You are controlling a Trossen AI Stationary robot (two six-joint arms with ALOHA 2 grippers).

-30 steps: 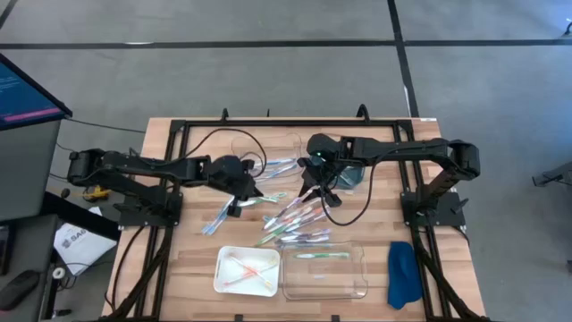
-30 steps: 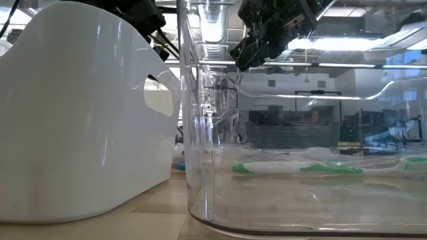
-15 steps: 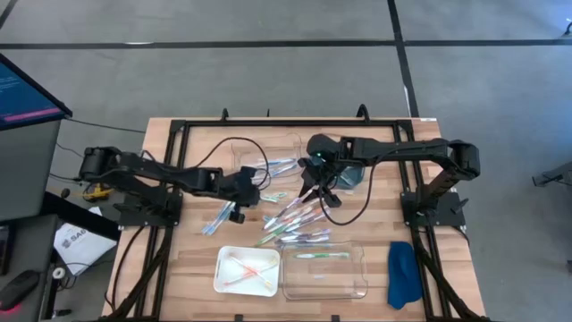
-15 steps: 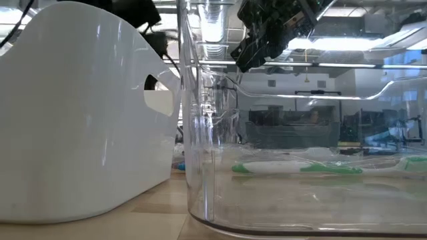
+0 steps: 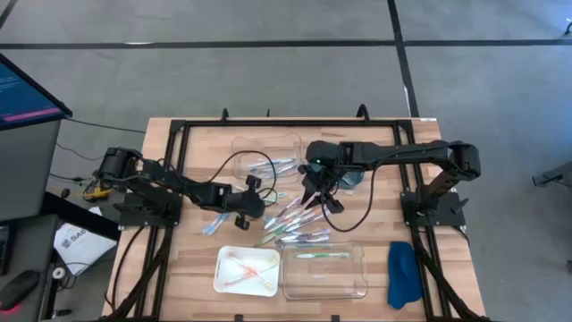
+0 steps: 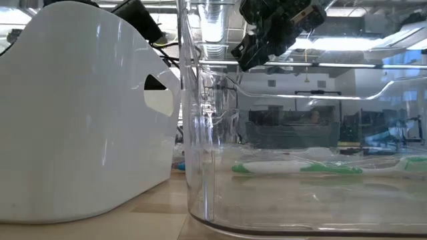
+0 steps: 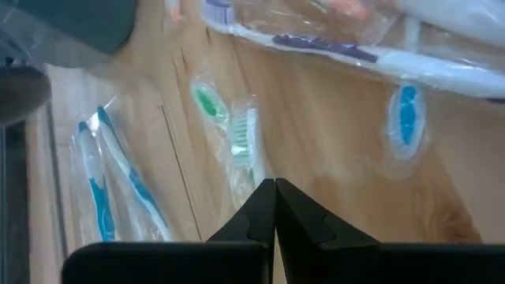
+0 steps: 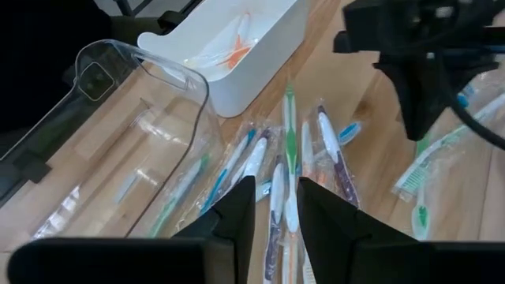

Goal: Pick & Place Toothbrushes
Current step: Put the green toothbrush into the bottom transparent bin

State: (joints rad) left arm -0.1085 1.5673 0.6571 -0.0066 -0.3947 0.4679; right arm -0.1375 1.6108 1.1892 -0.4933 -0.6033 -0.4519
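The wrapped toothbrushes [image 5: 293, 219] lie scattered mid-bench, behind the white tray [image 5: 248, 270] and clear tray [image 5: 362, 268] at the front edge. They look light, stiff and crinkly-slick; I'd pinch a handle's middle. My left end effector [image 5: 253, 202] is clenched empty; my right end effector [image 5: 318, 199] hovers part-open, holding nothing.

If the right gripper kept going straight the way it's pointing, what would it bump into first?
Probably the loose pile of wrapped toothbrushes on the wooden table. The right gripper, fingers slightly apart, points right at them, with the green one nearest its line. Depth is hard to judge here.
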